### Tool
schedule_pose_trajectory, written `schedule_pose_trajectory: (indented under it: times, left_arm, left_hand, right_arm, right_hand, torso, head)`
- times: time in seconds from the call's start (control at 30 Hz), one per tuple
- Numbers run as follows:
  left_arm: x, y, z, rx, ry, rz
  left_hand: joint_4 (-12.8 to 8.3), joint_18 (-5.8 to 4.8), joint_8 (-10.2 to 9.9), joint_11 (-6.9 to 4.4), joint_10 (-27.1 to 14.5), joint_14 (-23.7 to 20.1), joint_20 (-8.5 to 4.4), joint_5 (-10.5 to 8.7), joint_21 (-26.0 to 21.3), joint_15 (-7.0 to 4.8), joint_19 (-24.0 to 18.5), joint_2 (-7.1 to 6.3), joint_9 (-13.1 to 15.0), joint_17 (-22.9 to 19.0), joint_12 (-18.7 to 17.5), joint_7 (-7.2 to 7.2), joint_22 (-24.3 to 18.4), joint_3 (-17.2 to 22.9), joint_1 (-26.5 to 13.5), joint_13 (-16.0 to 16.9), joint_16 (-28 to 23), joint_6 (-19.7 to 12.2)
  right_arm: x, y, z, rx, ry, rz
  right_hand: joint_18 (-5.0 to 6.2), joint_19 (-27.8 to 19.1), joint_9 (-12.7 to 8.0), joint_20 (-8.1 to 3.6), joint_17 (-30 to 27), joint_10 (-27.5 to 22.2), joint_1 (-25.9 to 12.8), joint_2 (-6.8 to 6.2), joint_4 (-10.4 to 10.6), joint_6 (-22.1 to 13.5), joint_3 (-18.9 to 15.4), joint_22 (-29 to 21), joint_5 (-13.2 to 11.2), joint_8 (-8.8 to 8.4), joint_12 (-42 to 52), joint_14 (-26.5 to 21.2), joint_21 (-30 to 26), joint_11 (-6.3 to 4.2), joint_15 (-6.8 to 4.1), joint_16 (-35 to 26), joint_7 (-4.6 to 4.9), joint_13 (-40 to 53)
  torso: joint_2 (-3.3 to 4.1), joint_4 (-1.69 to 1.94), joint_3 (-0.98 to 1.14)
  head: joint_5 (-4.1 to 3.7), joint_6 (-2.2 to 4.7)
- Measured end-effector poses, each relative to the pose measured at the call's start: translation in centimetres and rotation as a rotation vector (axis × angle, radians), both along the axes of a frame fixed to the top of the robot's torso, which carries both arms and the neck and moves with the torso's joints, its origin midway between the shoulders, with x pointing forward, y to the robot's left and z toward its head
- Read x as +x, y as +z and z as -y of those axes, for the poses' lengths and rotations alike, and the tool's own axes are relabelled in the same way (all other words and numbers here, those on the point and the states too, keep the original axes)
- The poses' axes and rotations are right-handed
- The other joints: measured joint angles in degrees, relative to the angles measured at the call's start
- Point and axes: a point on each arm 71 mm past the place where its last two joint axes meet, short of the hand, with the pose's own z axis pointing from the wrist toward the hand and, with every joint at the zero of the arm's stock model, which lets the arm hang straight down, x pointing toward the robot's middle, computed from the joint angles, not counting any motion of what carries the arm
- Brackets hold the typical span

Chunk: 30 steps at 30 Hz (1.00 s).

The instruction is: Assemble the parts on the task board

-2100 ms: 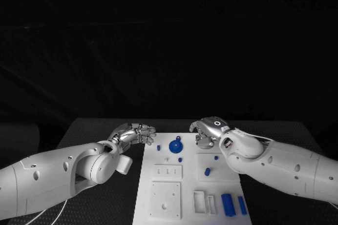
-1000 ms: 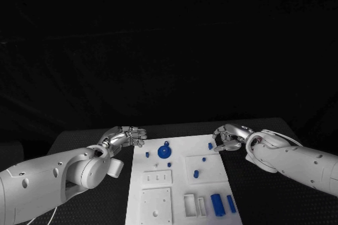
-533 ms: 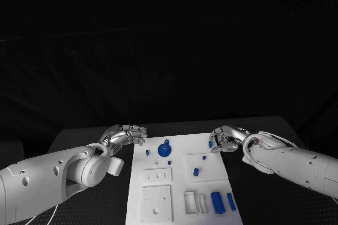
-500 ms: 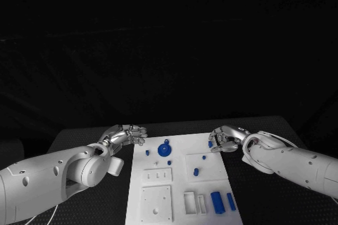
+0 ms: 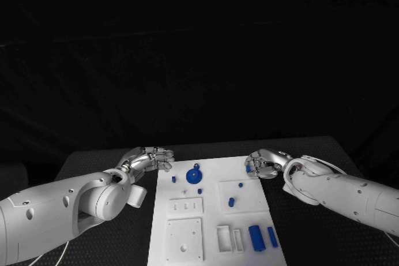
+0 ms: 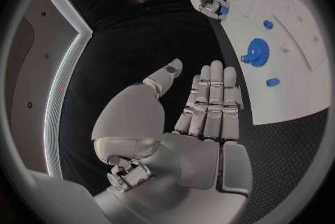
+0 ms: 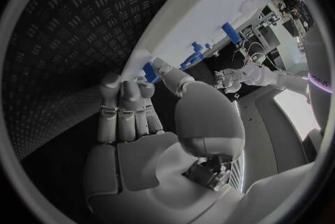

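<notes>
Right hand: right hand [image 5: 264, 164] sits at the far right corner of the task board [image 5: 187, 220], fingers [image 7: 115, 118] curled against a small blue part [image 5: 248, 169] at the board's right edge. Contact looks like a pinch; a firm hold cannot be confirmed.
Left hand: left hand [image 5: 150, 160] hovers off the board's far left corner, above the surface [image 5: 100, 162]; fingers [image 6: 213, 95] straight, side by side, holding nothing.
Change: over the last second the right hand has closed in on the edge part; half a second ago it was slightly farther right. The left hand stayed put.
Parts: blue gear [image 5: 194, 175] and short pegs [image 5: 232, 202] lie on the board's far half; two blue cylinders [image 5: 257, 238] near the board's near right corner.
Meaning: judged as the start of a pick; no insertion done yet.
</notes>
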Motion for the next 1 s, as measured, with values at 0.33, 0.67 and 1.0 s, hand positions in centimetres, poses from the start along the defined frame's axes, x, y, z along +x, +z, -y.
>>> schedule_pose_trajectory:
  times: [0.33, 0.67, 1.0]
  left_arm:
    - [-0.01, -0.01, 0.01, -0.001, -0.002, -0.001]
    - [-0.02, -0.01, 0.01, -0.001, -0.004, -0.003]
    - [-0.02, -0.03, -0.01, -0.001, -0.005, -0.004]
  left_hand:
    - [0.0, -0.03, -0.24, 0.0, 0.0, 0.0, 0.0, 0.0, 0.0, 0.0, 0.0, 0.0, 0.0, 0.05, -0.23, 0.0, 0.04, 0.0, 0.0, 0.0, 0.0, 0.0]
    - [0.0, -0.06, -0.23, 0.0, 0.0, 0.0, 0.0, 0.0, 0.0, 0.0, 0.0, 0.0, -0.01, 0.04, -0.23, 0.0, 0.04, 0.0, 0.0, 0.0, 0.0, 0.0]
    - [0.0, -0.08, -0.23, 0.0, 0.0, 0.0, 0.0, 0.0, 0.0, 0.0, 0.0, 0.0, -0.01, 0.03, -0.23, 0.0, 0.03, 0.0, 0.0, 0.0, 0.0, 0.0]
  right_arm:
    - [0.07, -0.08, -0.08, 0.001, 0.0, -0.001]
    - [0.04, -0.15, -0.09, 0.001, 0.002, -0.002]
    - [-0.09, -0.37, -0.46, 0.006, 0.014, -0.005]
  right_hand:
    - [0.04, -0.2, 0.04, 0.2, 0.14, -0.09, 0.0, 0.0, -0.32, 0.01, 0.93, 0.0, 0.0, 0.17, 0.22, -0.03, 0.01, 0.1, 0.02, 0.0, 0.0, -0.06]
    - [0.04, -0.2, 0.29, 0.21, 0.33, -0.08, 0.0, 0.0, -0.44, 0.91, 2.07, 0.0, 0.0, 1.02, 0.49, -0.04, 0.06, 0.1, 0.04, 0.0, -0.89, -0.06]
    - [0.08, -0.21, 0.73, 0.22, 0.49, -0.09, -0.01, 0.6, -1.04, 4.1, 2.74, 0.0, 0.0, 2.09, 0.9, -0.09, 0.72, 0.1, 0.09, 0.01, -0.76, -0.14]
  torso:
    - [-0.04, -0.12, -0.03]
    - [-0.09, -0.19, -0.07]
    - [-0.1, -0.16, -0.12]
  head:
    - [0.15, -0.19]
    - [0.16, -0.31]
    - [0.16, -0.37]
